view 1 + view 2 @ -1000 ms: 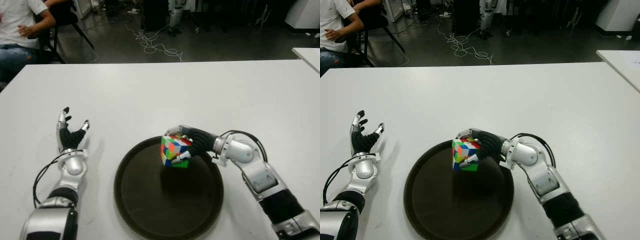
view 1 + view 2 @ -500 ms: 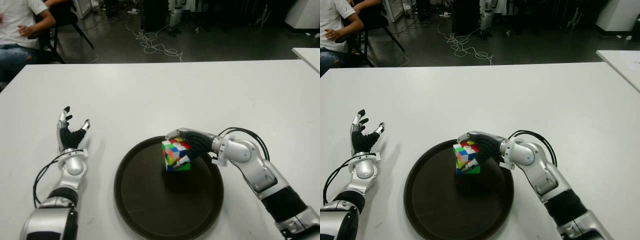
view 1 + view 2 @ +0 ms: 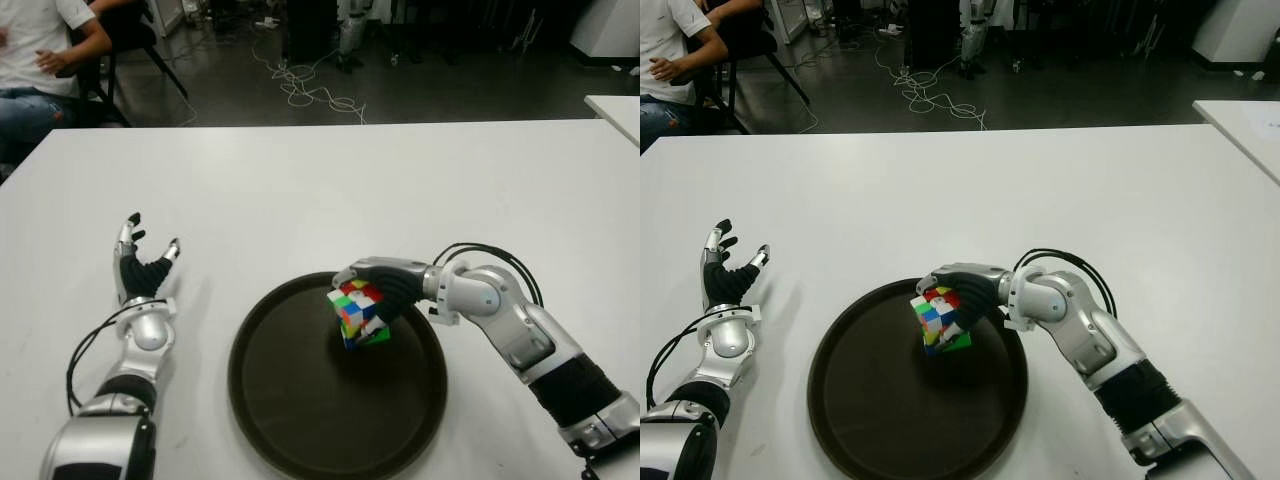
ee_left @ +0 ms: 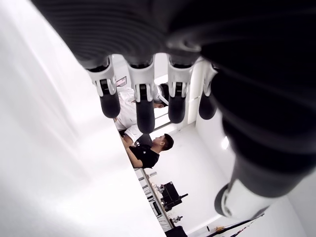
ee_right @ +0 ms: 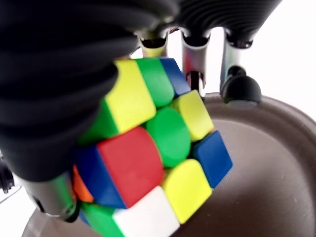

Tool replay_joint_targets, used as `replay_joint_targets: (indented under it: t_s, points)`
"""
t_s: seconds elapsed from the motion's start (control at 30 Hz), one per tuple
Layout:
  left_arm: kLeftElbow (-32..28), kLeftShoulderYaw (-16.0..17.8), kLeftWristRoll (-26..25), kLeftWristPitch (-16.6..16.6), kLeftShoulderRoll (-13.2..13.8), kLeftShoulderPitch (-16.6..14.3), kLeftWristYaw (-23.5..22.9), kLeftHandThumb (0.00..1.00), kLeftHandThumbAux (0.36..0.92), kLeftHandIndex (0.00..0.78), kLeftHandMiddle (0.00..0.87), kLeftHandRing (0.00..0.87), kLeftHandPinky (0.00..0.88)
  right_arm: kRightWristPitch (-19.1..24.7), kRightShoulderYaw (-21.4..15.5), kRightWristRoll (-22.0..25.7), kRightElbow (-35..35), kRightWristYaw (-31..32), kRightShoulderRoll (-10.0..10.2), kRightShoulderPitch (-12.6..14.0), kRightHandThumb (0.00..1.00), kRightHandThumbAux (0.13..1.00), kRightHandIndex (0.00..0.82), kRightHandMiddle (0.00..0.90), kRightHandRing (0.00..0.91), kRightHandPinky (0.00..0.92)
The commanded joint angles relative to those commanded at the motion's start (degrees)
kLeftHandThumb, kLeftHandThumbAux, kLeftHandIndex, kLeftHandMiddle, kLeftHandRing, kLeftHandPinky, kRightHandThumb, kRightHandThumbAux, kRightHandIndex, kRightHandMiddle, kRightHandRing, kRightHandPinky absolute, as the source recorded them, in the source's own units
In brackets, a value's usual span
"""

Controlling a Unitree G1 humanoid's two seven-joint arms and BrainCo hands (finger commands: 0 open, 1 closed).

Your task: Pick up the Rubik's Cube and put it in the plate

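The Rubik's Cube [image 3: 358, 314], a scrambled multicolour cube, sits tilted over the back part of the round dark plate [image 3: 300, 410]. My right hand [image 3: 385, 292] reaches in from the right and is shut on the cube [image 5: 158, 148], fingers over its top and far side, thumb against the near side. Whether the cube's lower corner touches the plate [image 5: 256, 163] I cannot tell. My left hand [image 3: 143, 268] shows on the white table [image 3: 320, 190] to the left of the plate, fingers spread and holding nothing.
A person in a white shirt [image 3: 40, 40] sits beyond the table's far left corner. Cables [image 3: 310, 90] lie on the dark floor behind the table. Another white table's corner [image 3: 615, 110] shows at the far right.
My right hand has lowered the cube and carried it slightly right and toward the plate's surface, tilting it. The left hand has not moved.
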Motion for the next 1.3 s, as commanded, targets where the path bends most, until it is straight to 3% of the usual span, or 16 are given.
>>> replay_joint_targets:
  t_s: [0.23, 0.4, 0.6, 0.9, 1.07, 1.3]
  points:
    - [0.0, 0.1, -0.3, 0.1, -0.1, -0.1, 0.1, 0.0, 0.763, 0.124, 0.139, 0.135, 0.107, -3.1, -0.1, -0.7, 1.0, -2.2, 0.2, 0.2, 0.207, 0.868, 0.743, 0.86, 0.872, 0.873]
    - [-0.1, -0.1, -0.1, -0.4, 0.0, 0.0, 0.1, 0.0, 0.784, 0.13, 0.146, 0.149, 0.136, -6.7, 0.9, -1.5, 5.4, -4.2, 1.2, -0.6, 0.234, 0.863, 0.756, 0.866, 0.878, 0.879]
    - [-0.2, -0.4, 0.1, -0.8, 0.1, 0.0, 0.3, 0.0, 0.792, 0.129, 0.139, 0.14, 0.11, -10.2, 0.5, -0.3, 8.1, -5.0, 1.7, -0.7, 0.195, 0.868, 0.784, 0.871, 0.884, 0.885]
    - [-0.1, -0.2, -0.3, 0.1, -0.1, 0.0, 0.5, 0.0, 0.802, 0.115, 0.134, 0.132, 0.107, -11.1, -0.6, 1.6, 9.1, -5.3, 2.9, 0.2, 0.15, 0.859, 0.746, 0.849, 0.859, 0.846]
    - [0.0, 0.1, -0.8, 0.8, -0.3, -0.1, 0.0, 0.0, 0.775, 0.105, 0.122, 0.135, 0.137, -10.8, -0.6, 2.0, 9.1, -5.6, 3.3, 0.6, 0.147, 0.86, 0.747, 0.853, 0.862, 0.857]
    - [-0.2, 0.0, -0.8, -0.2, -0.3, 0.1, -0.3, 0.0, 0.794, 0.114, 0.132, 0.138, 0.127, -12.2, -2.4, 3.2, 9.1, -11.0, 6.1, 3.7, 0.13, 0.852, 0.766, 0.864, 0.875, 0.871]
